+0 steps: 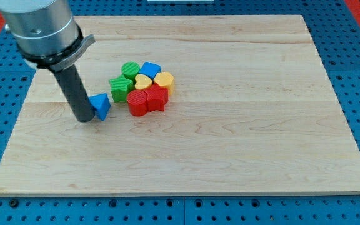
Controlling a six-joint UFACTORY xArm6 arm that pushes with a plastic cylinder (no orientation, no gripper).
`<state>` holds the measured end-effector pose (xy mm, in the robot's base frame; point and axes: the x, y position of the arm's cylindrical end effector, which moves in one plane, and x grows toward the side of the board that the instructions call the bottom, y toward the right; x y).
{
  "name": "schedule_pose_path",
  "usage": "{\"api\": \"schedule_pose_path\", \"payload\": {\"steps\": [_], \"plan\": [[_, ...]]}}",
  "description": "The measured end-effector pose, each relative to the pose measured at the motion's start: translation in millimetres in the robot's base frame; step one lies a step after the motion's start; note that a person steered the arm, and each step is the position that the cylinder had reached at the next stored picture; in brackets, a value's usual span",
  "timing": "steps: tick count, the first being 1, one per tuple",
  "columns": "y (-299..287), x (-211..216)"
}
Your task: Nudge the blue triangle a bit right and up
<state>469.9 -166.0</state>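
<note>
Toward the table's [242,162] left edge, my tip [85,119] is touching the blue triangle's [100,105] left side. No pincer is showing, so I cannot tell its state. The nudge right and up is seemingly just beginning, the triangle sitting apart from the clustered blocks [144,87].

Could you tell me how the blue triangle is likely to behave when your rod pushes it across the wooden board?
The blue triangle looks rigid and small, so it should probably slide rather than bend. It sits low and flat on the board, so tipping seems unlikely. My tip touches its left side; an off-centre push against those angled faces may spin it.
</note>
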Motion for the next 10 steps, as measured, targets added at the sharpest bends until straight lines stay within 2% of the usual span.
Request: {"api": "schedule_pose_path", "payload": {"steps": [2, 3, 4, 5, 7, 9, 10], "plan": [[6.0, -4.6], [-70.6, -2.9], [-82.1, -44.0], [-60.3, -67.8], [26.0, -57.8], [18.8, -36.0], [-15.1, -36.0]]}}
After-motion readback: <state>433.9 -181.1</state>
